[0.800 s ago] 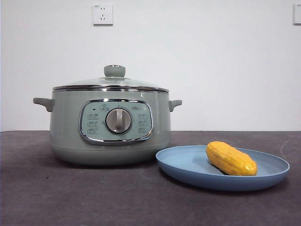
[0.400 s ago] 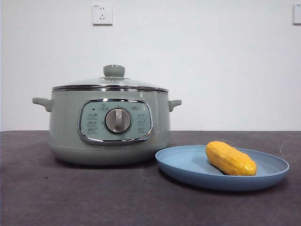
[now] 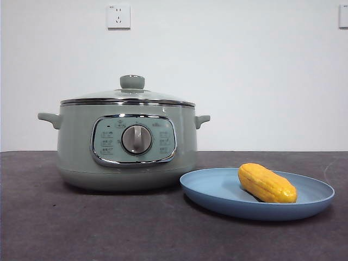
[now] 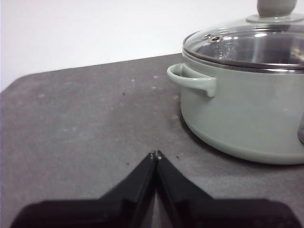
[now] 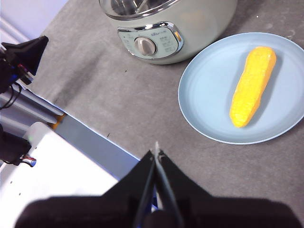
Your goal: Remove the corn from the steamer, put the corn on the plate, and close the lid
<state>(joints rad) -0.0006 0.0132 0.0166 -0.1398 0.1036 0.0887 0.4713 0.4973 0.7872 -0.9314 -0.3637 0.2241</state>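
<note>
On the dark grey worktop [image 3: 109, 223] the steamer [image 3: 128, 144] stands to the left, its chrome-framed control panel and grey dial [image 3: 136, 139] facing the front camera. Its lid [image 3: 128, 95] sits flat on the rim, glass dome up and sage-green knob [image 3: 132, 81] upright on top, so the pot is closed. Just right of the steamer and a little nearer lies the plate [image 3: 217, 187], its rim close to the pot's base; whether the two touch cannot be told. The corn [image 3: 267, 183] rests on the plate's right half, lying on its side with one tapered end angled toward the near right.

No arm shows in the front view. The left hand [image 4: 155, 155] hovers above bare worktop beside the steamer's side handle [image 4: 191, 79], apart from it, with its two black jaws pressed together at the tips and nothing between them. The right hand [image 5: 156, 151] hangs high over the near edge of the worktop, well apart from plate and corn, jaws likewise pressed together and empty.
</note>
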